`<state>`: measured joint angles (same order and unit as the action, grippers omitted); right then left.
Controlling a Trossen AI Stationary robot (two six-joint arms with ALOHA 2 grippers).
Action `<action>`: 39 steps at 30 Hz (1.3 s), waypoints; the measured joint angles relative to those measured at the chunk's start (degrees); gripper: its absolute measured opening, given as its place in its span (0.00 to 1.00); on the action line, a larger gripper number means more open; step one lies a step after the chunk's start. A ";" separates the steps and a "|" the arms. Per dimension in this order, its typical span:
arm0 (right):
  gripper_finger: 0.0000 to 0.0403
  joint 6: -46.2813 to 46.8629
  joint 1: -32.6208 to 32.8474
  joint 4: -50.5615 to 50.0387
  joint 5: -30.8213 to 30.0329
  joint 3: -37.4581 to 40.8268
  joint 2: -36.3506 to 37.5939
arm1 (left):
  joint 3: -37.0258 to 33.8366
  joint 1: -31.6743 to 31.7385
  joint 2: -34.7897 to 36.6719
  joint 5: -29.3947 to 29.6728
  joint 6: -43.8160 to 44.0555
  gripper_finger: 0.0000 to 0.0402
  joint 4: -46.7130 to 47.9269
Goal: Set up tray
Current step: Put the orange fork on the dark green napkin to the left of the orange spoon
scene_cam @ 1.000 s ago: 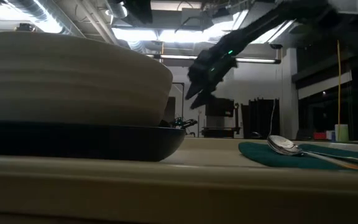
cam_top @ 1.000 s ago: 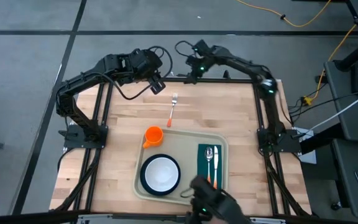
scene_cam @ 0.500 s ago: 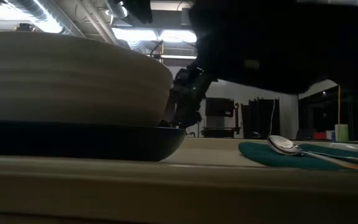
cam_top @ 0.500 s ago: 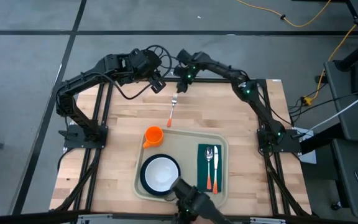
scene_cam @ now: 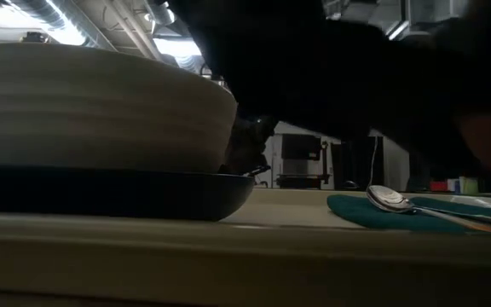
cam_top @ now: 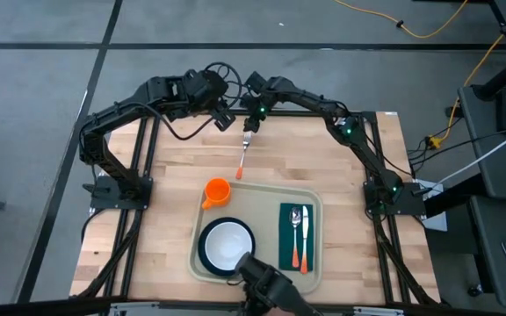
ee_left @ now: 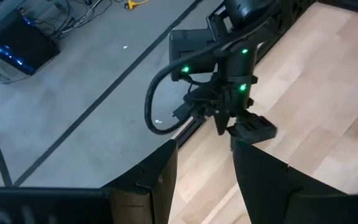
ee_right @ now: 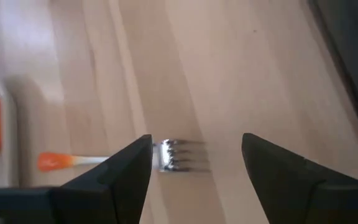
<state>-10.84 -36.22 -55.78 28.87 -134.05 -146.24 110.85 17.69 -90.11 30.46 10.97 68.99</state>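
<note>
The beige tray lies near the table's near edge. It carries a white bowl on a dark plate and a green napkin with a spoon and an orange-handled piece of cutlery on top. An orange cup stands at the tray's far left corner. A fork with an orange handle lies on the wood beyond the tray. My right gripper is open over its tines, one finger on each side. My left gripper waits open close by, to the left.
A dark shape that I cannot identify reaches over the near edge by the tray and fills the upper low view. The two grippers are close together at the far edge. Bare wood lies left of the fork.
My right gripper has swung from the far edge toward the table's left and come down over the fork's tines. It is still coming down. The dark shape at the near edge has shifted left.
</note>
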 joint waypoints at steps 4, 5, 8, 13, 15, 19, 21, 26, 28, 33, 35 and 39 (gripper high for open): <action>0.62 0.07 -0.63 -0.42 -0.07 0.03 -1.23 | 0.00 -0.13 0.00 -0.16 0.96 0.37 -0.02; 0.62 0.07 -0.77 -0.83 0.34 0.07 -1.49 | 0.00 -0.12 0.00 -0.16 1.27 0.37 -0.02; 0.62 -0.25 -0.86 -2.04 0.59 0.10 -1.89 | 0.00 -0.12 0.00 -0.14 1.83 0.37 -0.03; 0.62 -0.84 -0.86 -3.15 0.72 0.10 -1.90 | 0.00 -0.12 0.00 -0.13 1.97 0.37 -0.11; 0.61 -0.99 -0.83 -3.90 0.61 0.10 -1.91 | 0.00 -0.12 0.00 -0.13 2.00 0.37 -0.19; 0.57 -0.17 -0.79 -4.10 -1.39 0.10 -1.92 | 0.00 -0.12 0.00 -0.13 2.00 0.37 -0.26; 0.54 -0.26 -0.66 -4.11 -2.11 0.10 -1.92 | 0.00 -0.12 0.00 -0.13 2.00 0.37 -0.26; 0.48 -0.23 0.06 -4.06 -1.96 0.10 -1.92 | 0.00 -0.12 0.00 -0.13 2.00 0.37 -0.26; 0.46 -0.83 0.53 -4.03 -1.82 0.10 -1.92 | 0.00 -0.12 0.00 -0.13 2.00 0.37 -0.26; 0.40 -1.44 1.39 -3.56 -1.11 0.10 -1.92 | 0.00 -0.12 0.00 -0.27 2.00 0.37 -0.26; 0.38 -1.44 1.44 -3.58 -0.76 0.10 -1.92 | 0.00 -0.12 0.00 -0.44 2.09 0.37 -0.26; 0.34 -1.43 1.42 -3.60 -0.69 0.10 -1.92 | 0.00 -0.12 0.00 -0.78 2.37 0.37 -0.26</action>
<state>-12.27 -34.81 -59.37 28.18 -133.95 -148.16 110.85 17.56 -90.11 29.68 13.34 68.73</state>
